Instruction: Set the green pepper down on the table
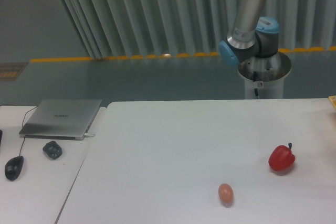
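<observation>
Jaws: out of view, state unknowable.
Green pepper: unseen; likely light, glossy, slippery; grip across lobes.
Surface: large plain white tabletop (173, 145).

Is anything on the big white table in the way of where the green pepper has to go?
Hardly anything. The table holds only a red pepper near its right side and an egg near the front, with wide bare space elsewhere. Neither the green pepper nor the tool is in view, so their path cannot be judged.

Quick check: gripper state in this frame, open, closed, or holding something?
Gripper: not in view; only the arm shows, so its state cannot be told. No green pepper is visible in the frame.
</observation>
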Action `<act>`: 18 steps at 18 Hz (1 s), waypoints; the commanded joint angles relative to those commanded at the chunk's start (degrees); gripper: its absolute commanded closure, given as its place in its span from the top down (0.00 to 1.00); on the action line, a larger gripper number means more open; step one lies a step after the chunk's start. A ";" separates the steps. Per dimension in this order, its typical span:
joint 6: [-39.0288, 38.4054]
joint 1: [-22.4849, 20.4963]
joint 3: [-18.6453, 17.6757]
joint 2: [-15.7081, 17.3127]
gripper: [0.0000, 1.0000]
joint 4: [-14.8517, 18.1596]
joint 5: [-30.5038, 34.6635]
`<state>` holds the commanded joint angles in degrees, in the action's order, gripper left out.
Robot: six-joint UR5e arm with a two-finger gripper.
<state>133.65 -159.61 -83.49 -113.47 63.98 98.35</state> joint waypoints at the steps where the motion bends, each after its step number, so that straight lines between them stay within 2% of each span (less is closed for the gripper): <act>1: 3.16 -0.26 -1.14 0.09 1.00 -0.09 0.00; 4: 9.59 -0.79 -2.55 0.35 1.00 -0.09 -0.17; 7: 12.06 -0.79 -2.55 0.26 1.00 0.00 -0.26; 18: 12.33 -0.35 -2.73 -2.11 1.00 -0.88 -0.44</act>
<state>145.99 -159.96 -86.22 -115.57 63.11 97.91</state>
